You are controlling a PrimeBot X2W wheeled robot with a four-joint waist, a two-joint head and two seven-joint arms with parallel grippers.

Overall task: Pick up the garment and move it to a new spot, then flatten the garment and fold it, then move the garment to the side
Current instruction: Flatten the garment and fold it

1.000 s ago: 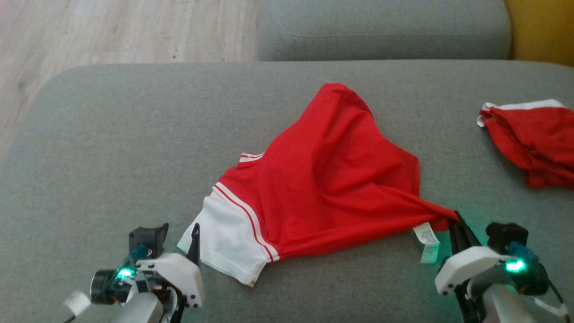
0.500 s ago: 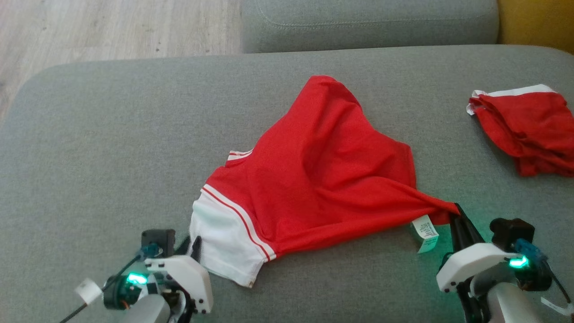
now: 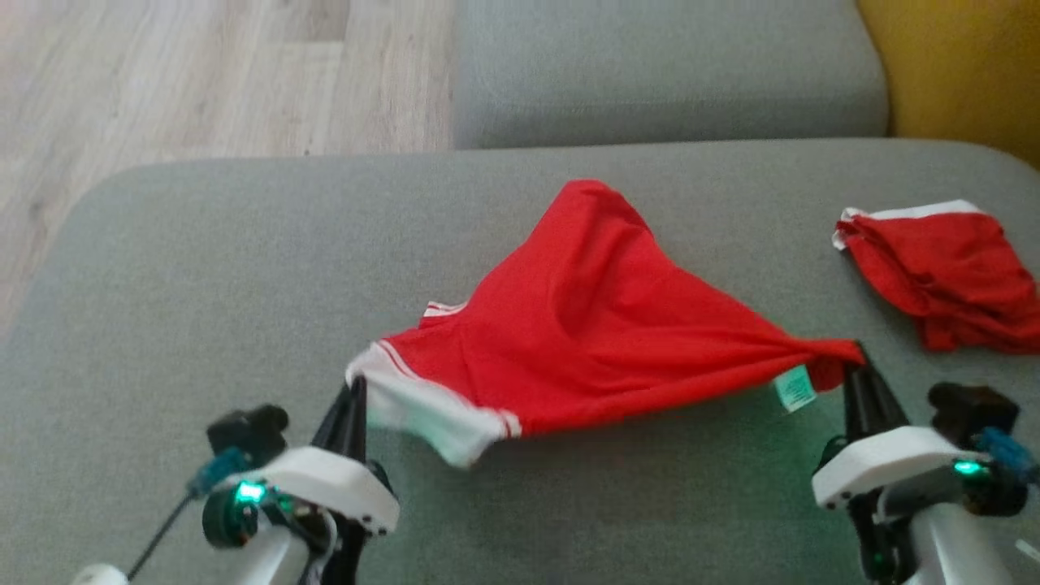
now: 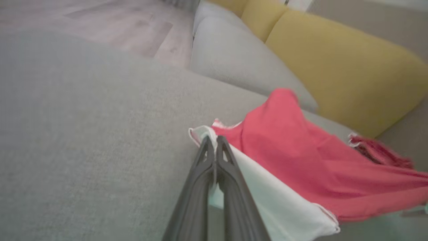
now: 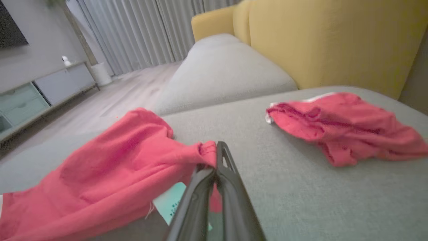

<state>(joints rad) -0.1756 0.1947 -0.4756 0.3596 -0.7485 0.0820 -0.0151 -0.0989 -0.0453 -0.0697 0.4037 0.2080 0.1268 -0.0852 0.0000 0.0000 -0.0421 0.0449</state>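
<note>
The garment (image 3: 601,333) is red with a white striped sleeve, and its near edge hangs stretched just above the grey sofa cushion (image 3: 203,268). My left gripper (image 3: 354,388) is shut on the white sleeve at the lower left; the left wrist view shows its fingers (image 4: 214,157) pinching the garment (image 4: 301,157) there. My right gripper (image 3: 855,362) is shut on a bunched red corner at the lower right, beside a dangling care label (image 3: 795,388). The right wrist view shows that pinch on the garment (image 5: 117,167). The far part still rests on the cushion.
A second red garment (image 3: 934,268) lies crumpled at the cushion's right edge, seen too in the right wrist view (image 5: 344,124). Another grey cushion (image 3: 666,73) sits behind, a yellow backrest (image 3: 959,73) to the right, wooden floor (image 3: 162,81) beyond the left.
My left gripper closed on the white sleeve. Both grippers rose, lifting and stretching the garment's near edge off the cushion. The head camera has shifted as well.
</note>
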